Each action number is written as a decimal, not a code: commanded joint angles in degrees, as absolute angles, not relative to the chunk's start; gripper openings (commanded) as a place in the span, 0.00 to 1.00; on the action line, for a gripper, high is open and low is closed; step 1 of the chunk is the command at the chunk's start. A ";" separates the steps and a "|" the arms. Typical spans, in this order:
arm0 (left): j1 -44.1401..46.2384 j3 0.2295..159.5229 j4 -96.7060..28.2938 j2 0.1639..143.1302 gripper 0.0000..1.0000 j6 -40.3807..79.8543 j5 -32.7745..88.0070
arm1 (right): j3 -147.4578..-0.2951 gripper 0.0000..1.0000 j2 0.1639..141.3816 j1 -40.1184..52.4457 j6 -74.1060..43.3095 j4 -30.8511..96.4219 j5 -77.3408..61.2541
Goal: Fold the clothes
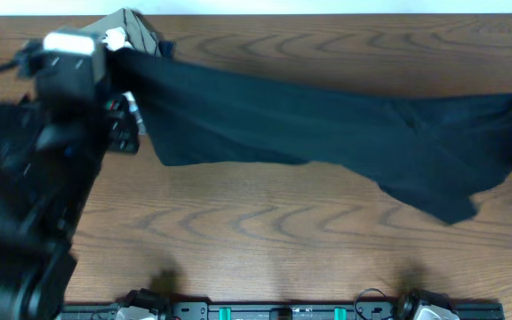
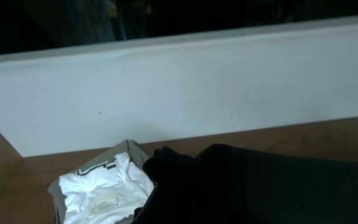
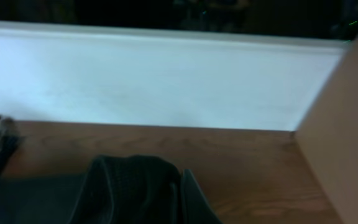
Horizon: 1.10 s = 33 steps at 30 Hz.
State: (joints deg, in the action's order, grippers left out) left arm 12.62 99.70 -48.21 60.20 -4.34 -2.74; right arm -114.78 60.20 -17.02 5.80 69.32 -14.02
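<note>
The clothes (image 1: 327, 133) hide both grips: left claw (image 1: 124, 60) and right claw (image 3: 138, 208) each pinch an end tight, with the cloth stretched between them.

Overhead looks straight down on brown wooden tabletop (image 1: 327, 53); both wrist views sit high, facing white back wall (image 2: 197, 93); all three share the black fabric garment (image 1: 327, 124).

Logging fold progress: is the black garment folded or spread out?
Spread, not folded: the black garment stretches as one long band across the table, from the far-left corner to the right edge.
</note>
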 commanded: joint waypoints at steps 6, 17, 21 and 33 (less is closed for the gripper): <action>12.34 100.68 -51.07 62.70 0.06 -2.39 -2.98 | -115.66 0.01 64.12 -16.97 6.17 69.65 -8.80; 12.34 100.86 -50.02 66.92 0.06 -1.58 -3.01 | -120.84 0.01 66.24 -16.97 6.31 70.98 -10.96; 12.34 100.86 -49.65 62.19 0.06 -1.58 -3.01 | -126.50 0.01 64.55 -16.97 6.33 74.74 -10.94; 12.34 100.86 -48.90 47.83 0.06 0.12 -1.32 | -147.96 0.01 59.92 -16.95 6.22 87.18 -10.66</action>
State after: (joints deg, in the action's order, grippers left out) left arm 12.62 100.33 -49.47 48.25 -1.06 -1.76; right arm -144.24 59.88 -17.02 5.69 86.54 -11.90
